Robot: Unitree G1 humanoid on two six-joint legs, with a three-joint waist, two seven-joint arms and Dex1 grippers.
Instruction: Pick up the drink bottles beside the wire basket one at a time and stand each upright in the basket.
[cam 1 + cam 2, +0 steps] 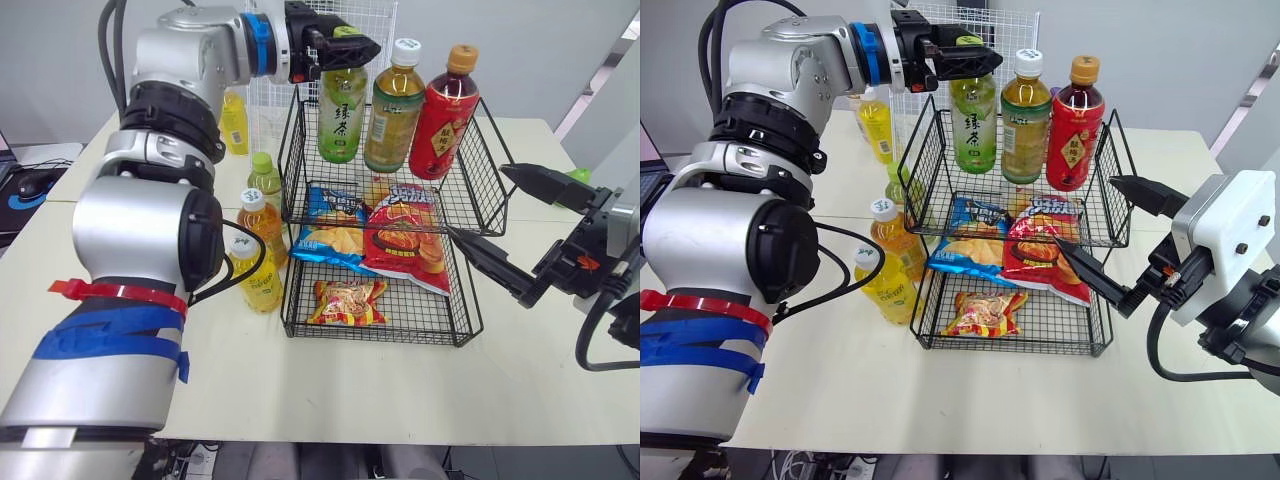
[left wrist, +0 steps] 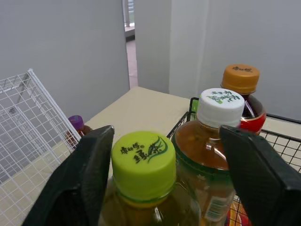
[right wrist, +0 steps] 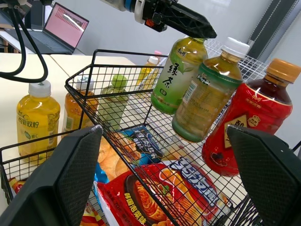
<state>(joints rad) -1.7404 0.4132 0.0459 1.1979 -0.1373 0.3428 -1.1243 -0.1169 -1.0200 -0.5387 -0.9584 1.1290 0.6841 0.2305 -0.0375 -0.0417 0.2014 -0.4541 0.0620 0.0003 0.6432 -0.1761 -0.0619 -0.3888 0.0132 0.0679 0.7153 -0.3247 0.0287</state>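
Left gripper: two black fingers spread, one to either side of the lime-green cap of a green-tea bottle; one finger just beside the cap, the other apart from it. Bottle: clear plastic, green label, upright at the left end of the upper tier of a black two-tier wire basket. Same tier, in a row beside it: an amber tea bottle with white cap, then a red-labelled bottle with orange cap, both upright. Right gripper: fingers wide apart, holding nothing, at the basket's right side. Beneath the bottles: blue crisp bag, red crisp bag; lower tier, small snack packet. On the cream table left of the basket, upright: yellow juice bottle, orange drink bottle, green-capped bottle; a further yellow bottle behind.
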